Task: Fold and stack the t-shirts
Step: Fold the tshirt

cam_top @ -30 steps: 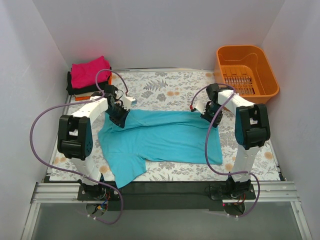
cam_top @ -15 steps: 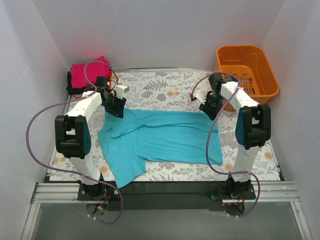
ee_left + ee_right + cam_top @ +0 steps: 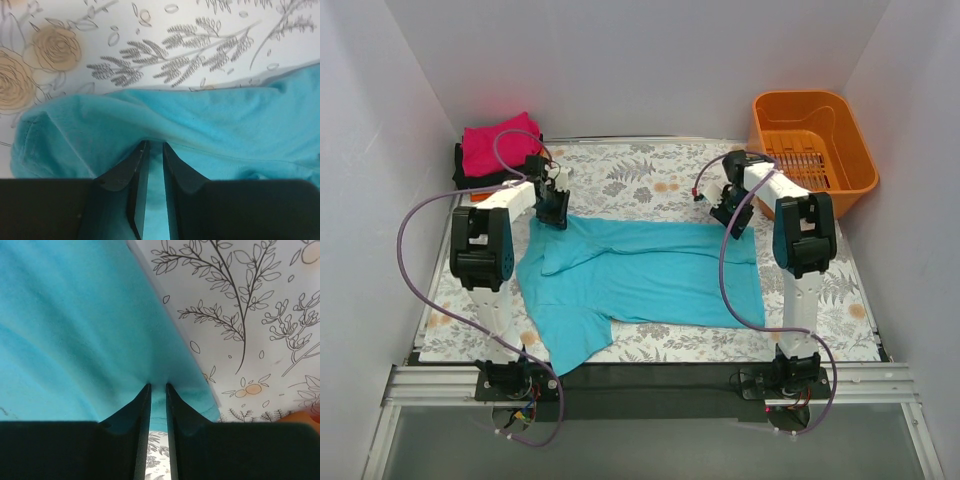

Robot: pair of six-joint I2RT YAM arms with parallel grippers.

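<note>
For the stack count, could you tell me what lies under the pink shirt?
A folded black shirt shows beneath the pink shirt; an orange item shows below that.

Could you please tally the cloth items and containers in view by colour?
Teal spread cloth t-shirt: 1
Magenta-pink folded cloth t-shirt: 1
Black folded cloth t-shirt beneath it: 1
Orange rectangular plastic basket: 1
Orange item at the bottom of that stack: 1
Total: 5.
</note>
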